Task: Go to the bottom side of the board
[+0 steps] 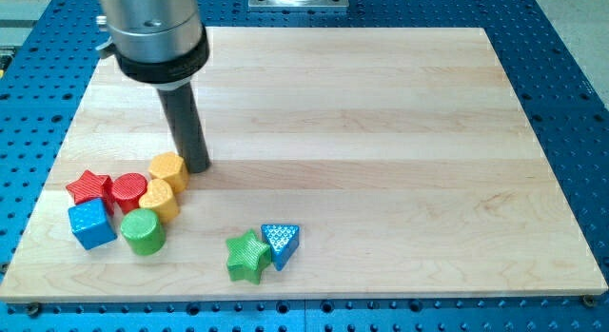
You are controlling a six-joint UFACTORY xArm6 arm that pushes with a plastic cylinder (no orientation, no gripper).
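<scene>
Camera view is showing the arm's straight dark rod standing over the left half of the pale wooden counter [381,132], with the tip [197,167] resting on the wood roughly midway between the counter's top and bottom edges. The arm is carrying no jaws at all, only the rod, so it is gripping nothing.

The tip is sitting just beside, and possibly touching, the upper yellow rounded plastic block [168,168], on that block's right. Below it, a second yellow rounded block [160,199] is lying against the first. Toward the counter's left edge, a red star-shaped block [88,187] and a red rounded block [127,191] are crowding together, with a blue cube [91,224] and a green cylinder [143,231] just beneath them, near the bottom-left corner. Further along the bottom edge, a green star-shaped block [247,257] is touching a blue triangular block [282,244].

As for progress, the task is looking only partly done at best: the bottom edge of the counter is lying well below the tip, so the whole downward travel is remaining. The way straight down from the tip is appearing open, running between the yellow and green cluster on the left and the green star pair on the right, though the gap is narrowing near the bottom edge. Judging by this, sliding down carefully is likely to reach the bottom side without disturbing any block.
</scene>
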